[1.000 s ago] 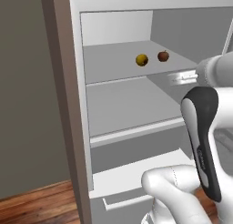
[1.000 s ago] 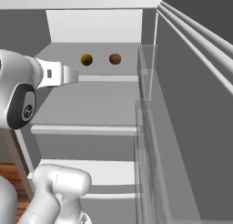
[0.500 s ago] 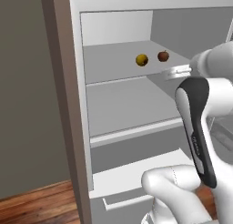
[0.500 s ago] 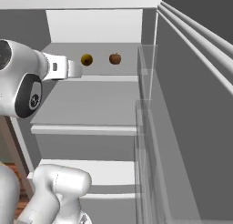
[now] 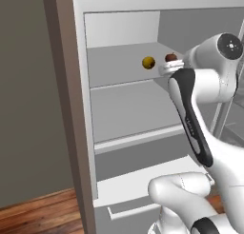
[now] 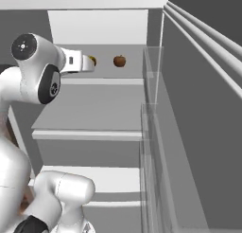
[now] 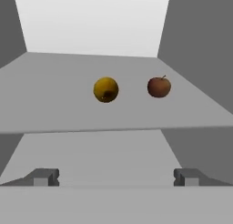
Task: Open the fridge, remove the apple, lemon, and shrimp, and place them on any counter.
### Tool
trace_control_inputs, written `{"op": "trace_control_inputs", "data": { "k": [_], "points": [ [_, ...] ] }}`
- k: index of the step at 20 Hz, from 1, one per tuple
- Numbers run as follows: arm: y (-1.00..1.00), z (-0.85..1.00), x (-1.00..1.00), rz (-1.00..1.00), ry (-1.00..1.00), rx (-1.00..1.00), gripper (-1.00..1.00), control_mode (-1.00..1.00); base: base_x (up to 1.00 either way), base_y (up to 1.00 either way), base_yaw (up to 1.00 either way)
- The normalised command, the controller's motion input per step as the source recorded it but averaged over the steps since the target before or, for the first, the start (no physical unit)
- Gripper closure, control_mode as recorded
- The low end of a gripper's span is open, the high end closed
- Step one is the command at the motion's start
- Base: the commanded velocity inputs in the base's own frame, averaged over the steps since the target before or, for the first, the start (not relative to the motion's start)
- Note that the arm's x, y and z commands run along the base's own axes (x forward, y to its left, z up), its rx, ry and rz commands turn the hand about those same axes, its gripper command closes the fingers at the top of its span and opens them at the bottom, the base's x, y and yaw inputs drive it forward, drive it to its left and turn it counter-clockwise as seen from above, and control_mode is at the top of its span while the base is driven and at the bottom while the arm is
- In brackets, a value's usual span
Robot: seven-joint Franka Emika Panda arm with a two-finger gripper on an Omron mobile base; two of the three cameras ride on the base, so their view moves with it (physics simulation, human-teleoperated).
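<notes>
The fridge (image 5: 80, 133) stands open, its white shelves bare except for the upper one. On that upper shelf (image 7: 54, 104) the yellow lemon (image 7: 106, 89) lies left of the dark red apple (image 7: 159, 87), a small gap between them. My gripper (image 7: 116, 177) is open, level with the shelf's front edge and short of both fruits, roughly in line with the lemon. From the left base the hand (image 5: 170, 67) covers part of the apple (image 5: 170, 57), with the lemon (image 5: 148, 63) beside it. From the right base the hand (image 6: 80, 63) half hides the lemon (image 6: 92, 60). The shrimp and the counter are out of view.
The fridge door (image 6: 198, 132) with its clear door bins stands open on the right, well clear of the arm. A lower shelf (image 5: 133, 109) and the drawer (image 5: 138, 190) sit below. Wooden floor (image 5: 38, 214) shows at the lower left.
The hand has risen and pushed further in toward the upper shelf, closer to the lemon and apple. The fruits have not moved.
</notes>
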Motion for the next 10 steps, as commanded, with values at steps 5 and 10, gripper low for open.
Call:
{"op": "trace_control_inputs", "data": {
  "k": [5, 10],
  "points": [
    [0.07, -0.08, 0.73, 0.0, 0.01, 0.0, -1.0, -1.0, 0.0, 0.0, 0.0],
    [0.05, -0.15, 0.61, 0.0, 0.03, 0.0, -1.0, -1.0, 0.0, 0.0, 0.0]
  ]
}}
